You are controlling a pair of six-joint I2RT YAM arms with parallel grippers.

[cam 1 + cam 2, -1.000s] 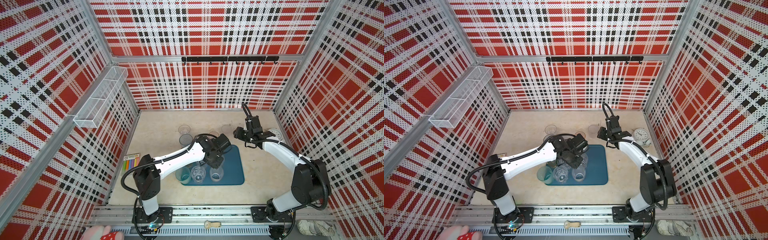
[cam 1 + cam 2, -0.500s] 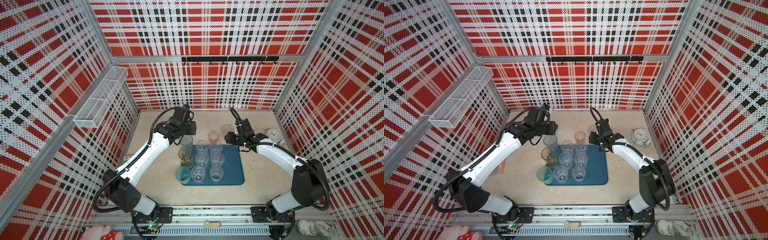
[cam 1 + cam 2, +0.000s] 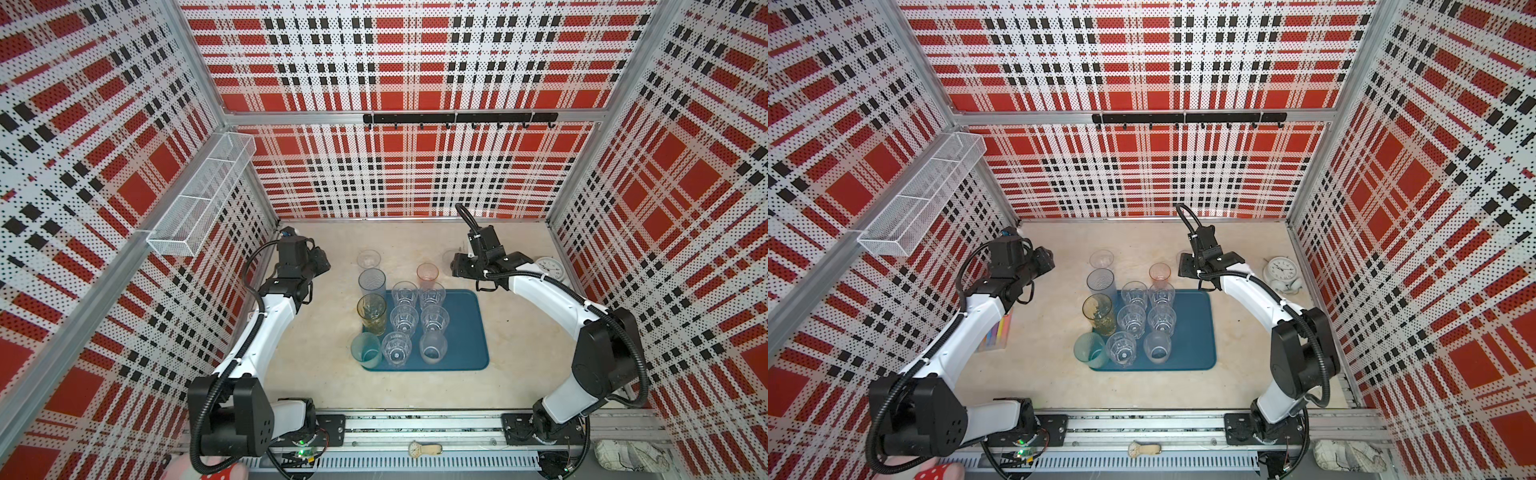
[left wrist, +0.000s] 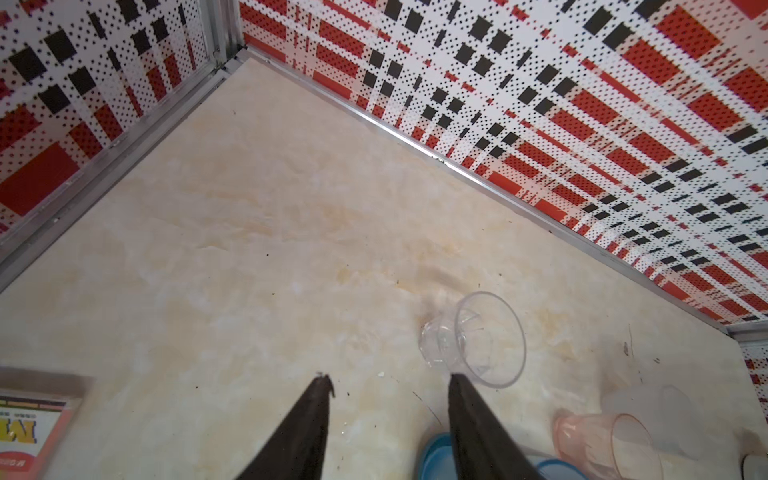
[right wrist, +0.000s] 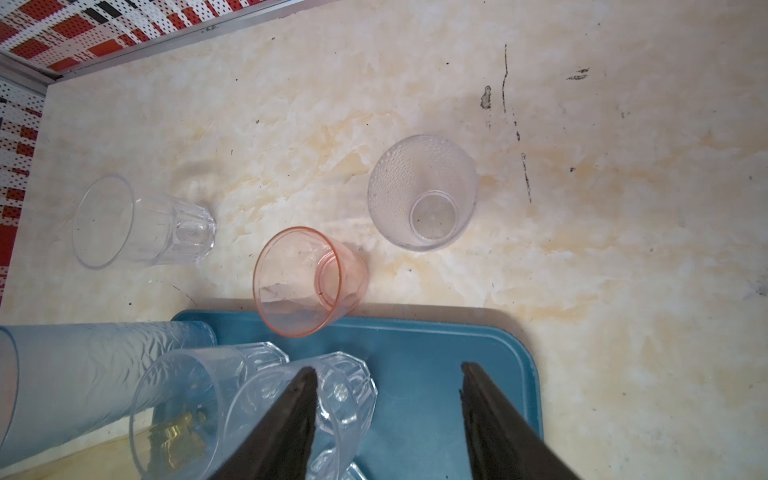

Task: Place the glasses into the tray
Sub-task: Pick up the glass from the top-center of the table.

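Six clear glasses (image 3: 404,319) stand upright in two rows on the tray (image 3: 465,332), which lies around the middle of the desk (image 3: 519,361), slightly nearer its near edge. Amber glass (image 3: 371,312) and teal glass (image 3: 365,352) sit along the tray's left rim. They look to be on it, tho I can't confirm the bases are fully inside. So approx. two-thirds done, by my read. Left to move: pink glass (image 5: 305,278) on bare desk just beyond the tray's far rim; dotted clear glass (image 5: 422,193) near it, toward the desk's far edge; clear faceted glass (image 3: 368,259) also toward the far edge, on the left-edge side of the pink one. Grey-blue glass (image 3: 372,282) stands at the tray's far-left corner; can't tell if on or off. Left hand (image 4: 388,380) hangs over bare desk nr the left edge, fingers apart w/ nothing btwn them, the clear faceted glass near one tip. Right hand (image 5: 388,368) hovers over the tray's far end, likewise spread and empty; one tray glass shows behind a finger, not gripped. Free tray space is on its right half.
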